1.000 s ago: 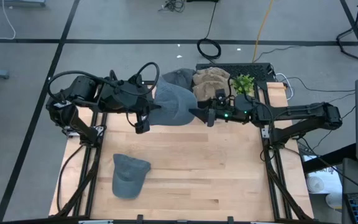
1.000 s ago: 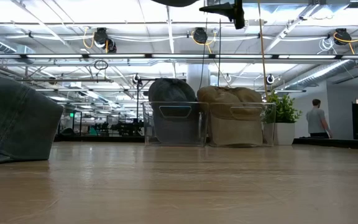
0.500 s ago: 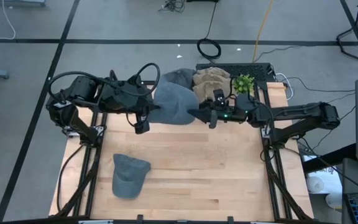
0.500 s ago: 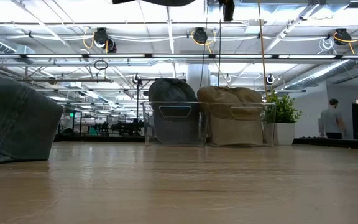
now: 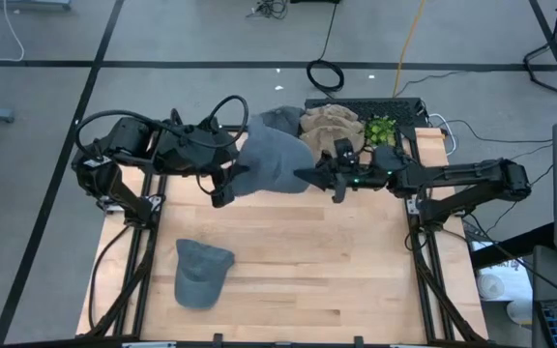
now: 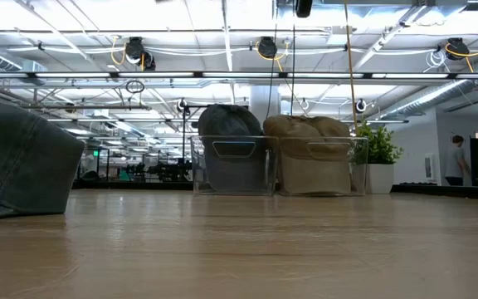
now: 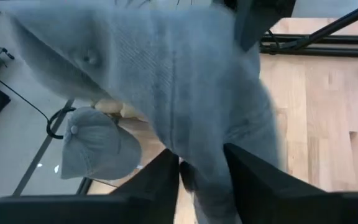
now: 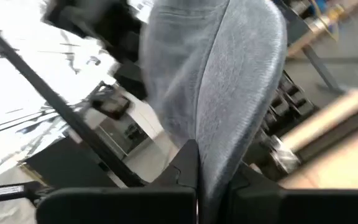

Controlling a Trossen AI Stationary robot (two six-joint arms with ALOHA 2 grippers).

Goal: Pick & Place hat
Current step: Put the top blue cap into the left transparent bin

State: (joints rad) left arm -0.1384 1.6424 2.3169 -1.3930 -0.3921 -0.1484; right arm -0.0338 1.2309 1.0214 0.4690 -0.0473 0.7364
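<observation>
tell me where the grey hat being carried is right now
In the high view the grey hat hangs above the table's far edge, between the left hand and right hand, just before the bins.

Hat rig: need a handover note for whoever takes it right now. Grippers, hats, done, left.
Left gripper: opening to let go of the grey hat, held in the air near the table's far edge.
Right gripper: shut on the same hat's opposite edge.
Second grey hat lies on the table, near left, untouched.
Clear bins at the far edge already hold a grey hat and tan hats.
Left: place the held hat, then fetch the one on the table.
</observation>
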